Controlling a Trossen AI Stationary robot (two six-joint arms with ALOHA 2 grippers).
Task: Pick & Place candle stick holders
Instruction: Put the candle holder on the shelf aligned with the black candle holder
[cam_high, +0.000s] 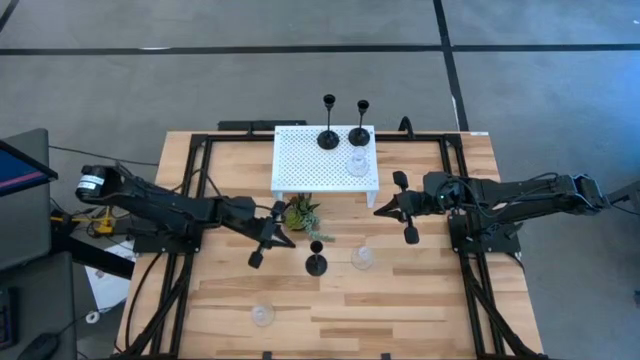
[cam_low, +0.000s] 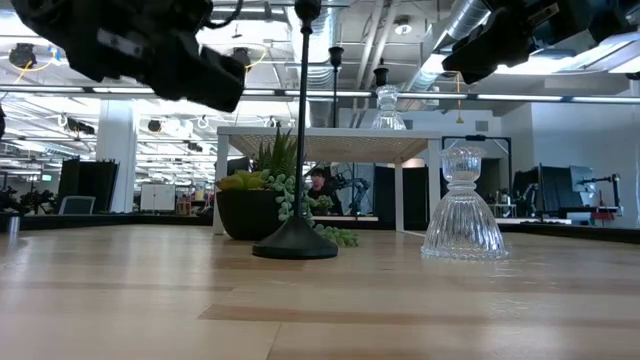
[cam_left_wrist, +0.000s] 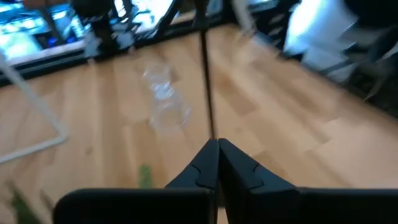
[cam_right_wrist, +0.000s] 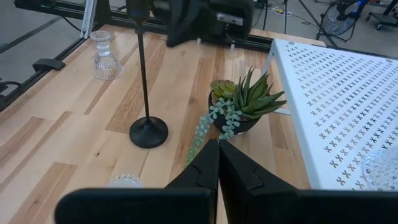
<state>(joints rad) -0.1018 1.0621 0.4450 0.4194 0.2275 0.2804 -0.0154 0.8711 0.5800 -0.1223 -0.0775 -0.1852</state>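
Observation:
A tall black candle stick holder (cam_high: 316, 264) stands by its round base (cam_right_wrist: 148, 132) on the table, near the plant. My left gripper (cam_high: 292, 240) hovers shut just left of its top, a small gap apart; its stem (cam_left_wrist: 205, 74) rises beyond my shut fingertips (cam_left_wrist: 217, 149). A clear glass holder (cam_high: 362, 258) stands right of the black one, and another (cam_high: 262, 315) stands near the front edge. Two black holders (cam_high: 328, 135) (cam_high: 359, 133) and a glass one (cam_high: 357, 163) stand on the white stand (cam_high: 300, 160). My right gripper (cam_high: 380, 210) waits shut, in the air right of the stand's near corner.
A small green potted plant (cam_high: 302, 213) sits at the stand's near edge, between my two grippers and close behind the black holder (cam_low: 297, 240). Bare wood lies along the table's near side on both sides of the front glass holder (cam_right_wrist: 104, 56).

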